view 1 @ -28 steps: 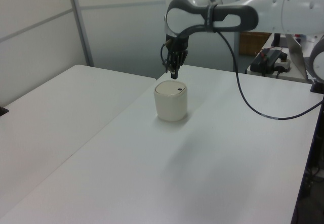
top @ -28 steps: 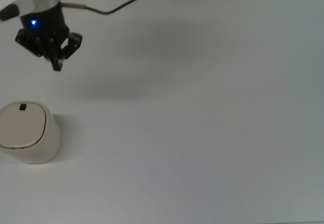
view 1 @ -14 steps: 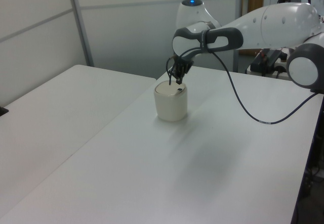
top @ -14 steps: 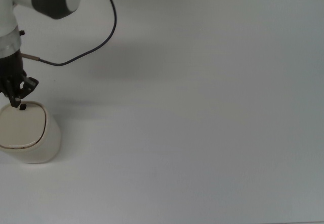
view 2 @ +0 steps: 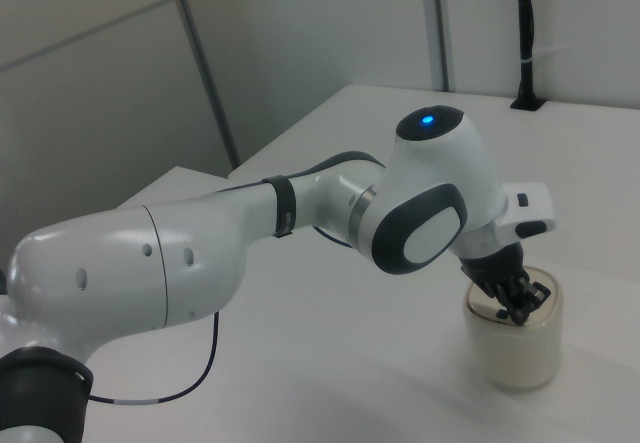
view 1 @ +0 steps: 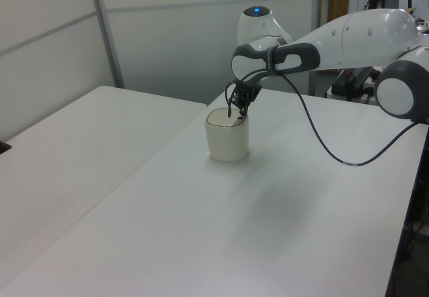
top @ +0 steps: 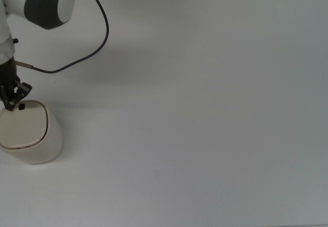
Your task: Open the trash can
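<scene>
Pressing down at the lid's rim, the gripper is seen with its fingers drawn narrow together, nothing held. Directly beneath it sits the trash can, partly cut off at the top view's left edge. Just beside the fingertips, the lid's black square mark is too small to read.

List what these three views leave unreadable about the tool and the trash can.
- Contact with the lid: the tool's tip sits at the trash can lid's edge by the black mark; pressing or hovering is undecidable.
- Trash can's left side: cut by the top view's left edge.
- Lid in the right view: partly covered by the tool.
</scene>
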Controlling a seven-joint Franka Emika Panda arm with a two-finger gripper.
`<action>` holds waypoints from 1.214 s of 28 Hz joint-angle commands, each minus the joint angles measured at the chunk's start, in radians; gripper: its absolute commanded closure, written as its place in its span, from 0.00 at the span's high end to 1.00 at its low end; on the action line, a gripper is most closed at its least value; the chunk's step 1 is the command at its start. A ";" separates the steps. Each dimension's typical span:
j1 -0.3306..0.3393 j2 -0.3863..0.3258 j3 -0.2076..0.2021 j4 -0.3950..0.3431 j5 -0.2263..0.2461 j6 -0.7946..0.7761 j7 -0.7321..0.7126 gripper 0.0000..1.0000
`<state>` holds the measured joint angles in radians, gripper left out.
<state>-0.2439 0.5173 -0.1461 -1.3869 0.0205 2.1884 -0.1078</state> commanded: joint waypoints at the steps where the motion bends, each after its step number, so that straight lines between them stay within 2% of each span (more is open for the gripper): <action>1: -0.009 -0.049 -0.003 -0.011 0.091 -0.001 0.000 0.00; 3: -0.009 -0.072 -0.001 -0.012 0.114 -0.002 -0.001 0.00; 6: -0.006 -0.103 0.005 -0.009 0.121 -0.051 -0.001 0.00; 16: 0.021 -0.209 0.007 -0.004 0.113 -0.240 -0.003 0.00; 19: 0.025 -0.244 0.016 -0.003 0.113 -0.317 -0.001 0.09; 21: 0.025 -0.258 0.036 -0.003 0.107 -0.364 -0.001 0.14; 23: 0.025 -0.279 0.060 -0.001 0.098 -0.415 -0.001 0.24; 32: 0.025 -0.318 0.088 0.000 0.090 -0.532 -0.003 0.28; 34: 0.038 -0.326 0.103 0.000 0.066 -0.544 -0.003 0.32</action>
<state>-0.2186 0.2202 -0.0633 -1.3711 0.1200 1.6838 -0.1082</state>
